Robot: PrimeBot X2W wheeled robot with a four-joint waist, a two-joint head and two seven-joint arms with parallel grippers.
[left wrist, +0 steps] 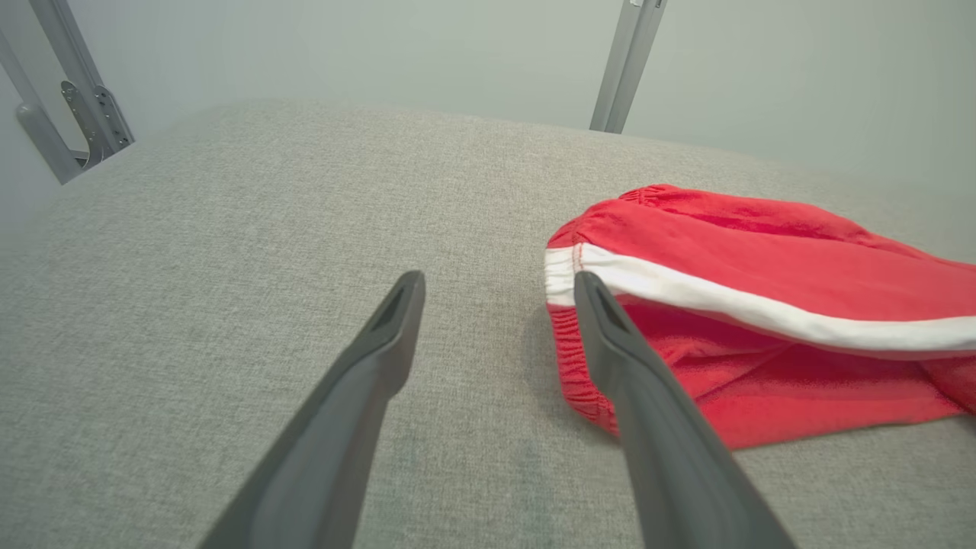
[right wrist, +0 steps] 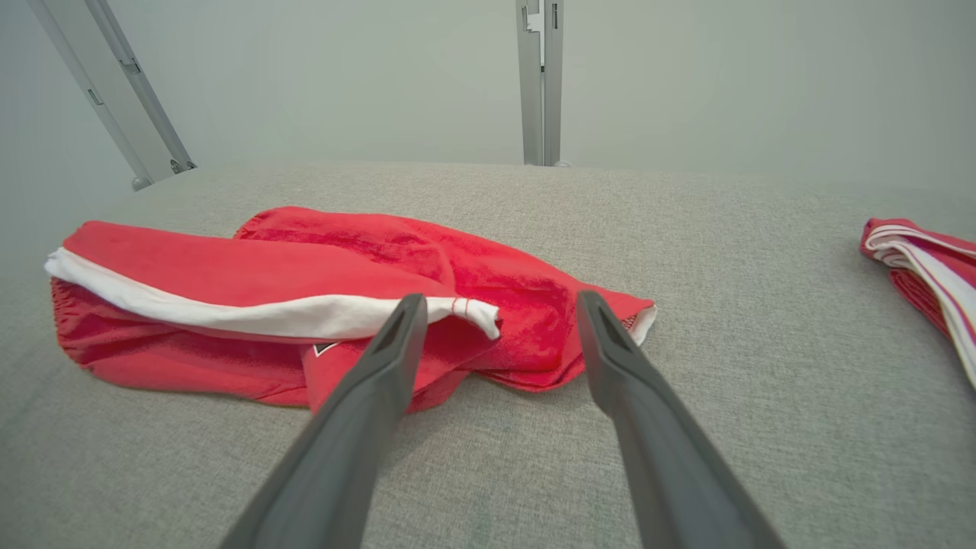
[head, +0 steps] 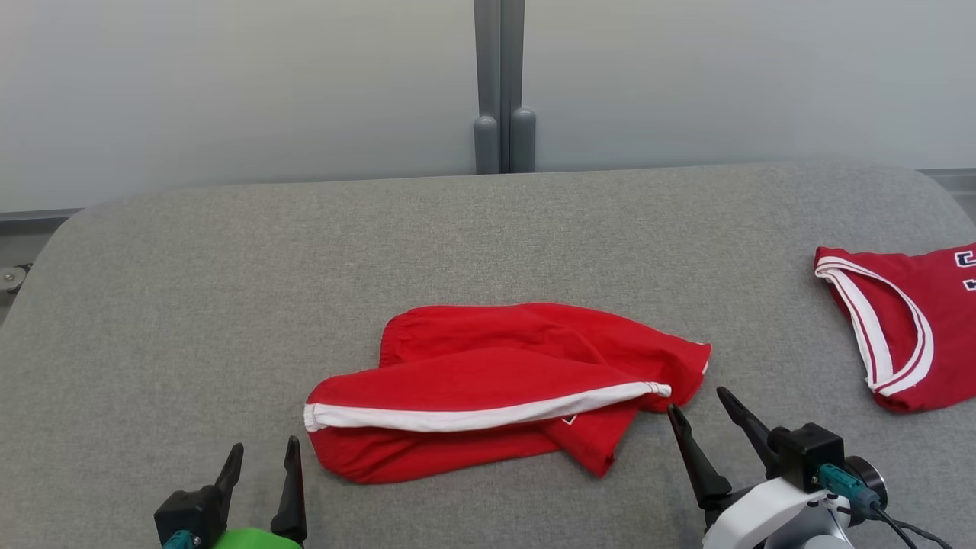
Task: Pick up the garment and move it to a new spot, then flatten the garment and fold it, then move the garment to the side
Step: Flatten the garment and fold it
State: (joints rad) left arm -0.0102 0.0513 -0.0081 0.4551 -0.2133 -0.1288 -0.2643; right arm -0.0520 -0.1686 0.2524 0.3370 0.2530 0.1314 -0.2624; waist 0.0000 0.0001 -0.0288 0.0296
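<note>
The grey fabric-covered surface (head: pixel 229 305) spreads wide before me, its far corners rounded. Behind it stand pale wall panels (head: pixel 229 84), joined by a grey metal post (head: pixel 501 84) that comes down to the far edge near the middle.

The task's garment, a pair of red shorts (head: pixel 488 366) as far as I can judge from the gathered waistband, lies crumpled on the middle of the surface, nearer my side. It is folded loosely over itself, with the waistband end toward my left and the leg hems toward my right. A red jersey (head: pixel 915 320) with white-and-red trim lies flat at the right edge of the head view, well apart from the shorts, with bare grey fabric between them.

My right gripper (head: pixel 698 402) sits low at the shorts' right end, fingers spread wide and holding nothing; its tips are just beside the hem corner, though I cannot tell whether they touch it. My left gripper (head: pixel 264 448) is likewise wide open and empty, near the waistband end, with a strip of grey surface between.

A white stripe (head: pixel 488 415) runs along the top fold from waistband to hem. Beneath its right end a small dark-and-white mark (right wrist: pixel 324 348) peeks out, too small to read.
</note>
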